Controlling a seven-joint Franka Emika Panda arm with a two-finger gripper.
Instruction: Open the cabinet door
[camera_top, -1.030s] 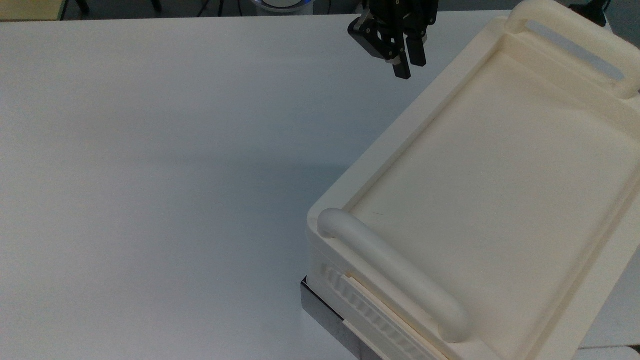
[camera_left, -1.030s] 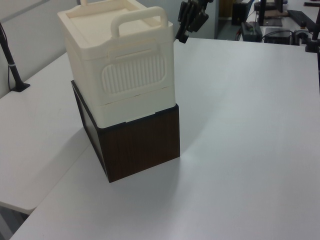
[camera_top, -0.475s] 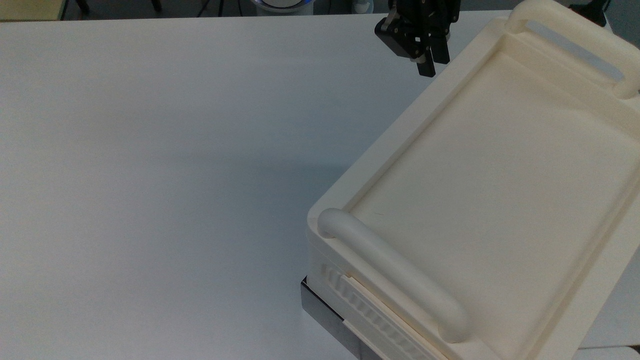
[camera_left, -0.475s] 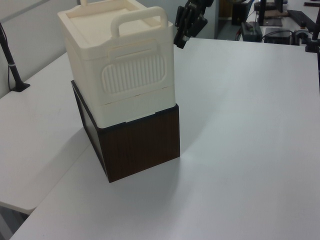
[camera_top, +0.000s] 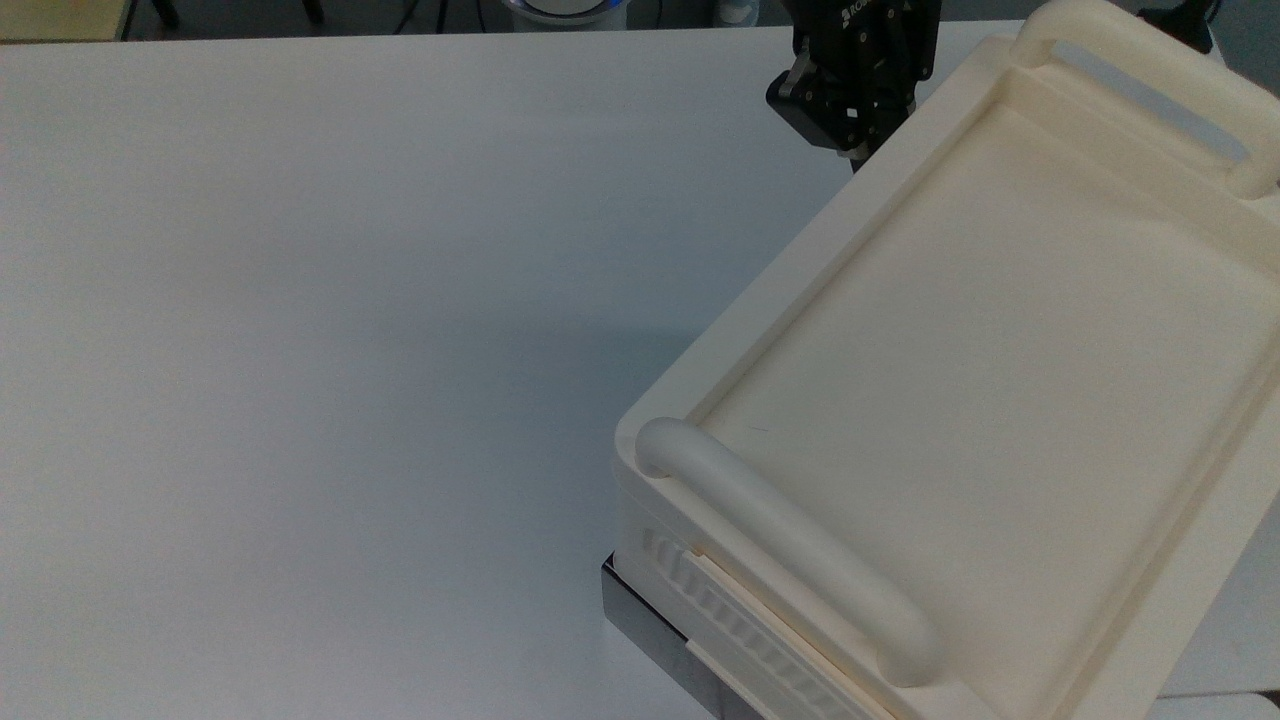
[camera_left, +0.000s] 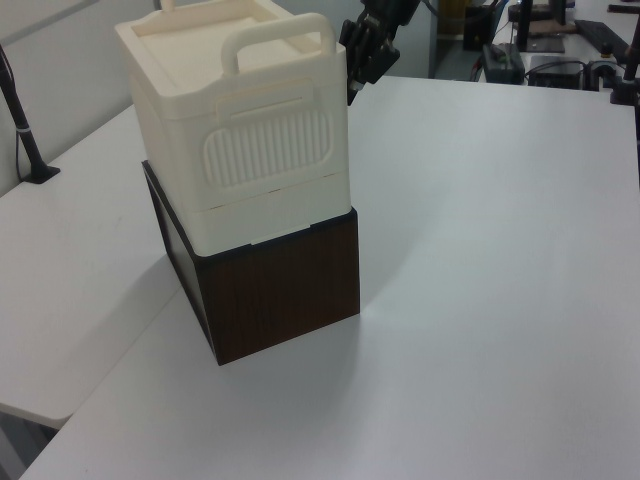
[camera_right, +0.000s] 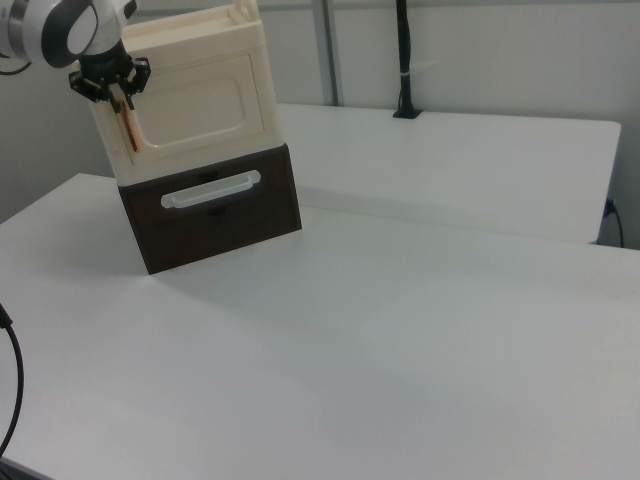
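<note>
The cream cabinet (camera_top: 1000, 330) stands on a dark brown box (camera_left: 285, 290). In the right view its door (camera_right: 195, 100) faces the camera as a flat cream panel lying flush with the body. The orange-brown strip (camera_right: 130, 130) runs down near the door's edge on the right view's left. My black gripper (camera_right: 118, 98) hangs right at the top of that strip, at the cabinet's upper corner. In the top view the gripper (camera_top: 853, 158) sits against the cabinet's rim, its tip hidden behind the rim. In the left view the gripper (camera_left: 352, 92) is tucked beside the cabinet's far upper corner.
The ribbed side panel (camera_left: 268, 150) faces the left view. Thick bar handles (camera_top: 790, 550) cross the recessed top. The brown box carries a pale drawer handle (camera_right: 210, 190). The white table (camera_top: 300, 300) stretches wide around the cabinet. A black pole (camera_right: 404, 60) stands on the table behind.
The gripper has moved toward the top view's right and lower, from free air beside the cabinet to right against its rim. The cabinet has not moved.
</note>
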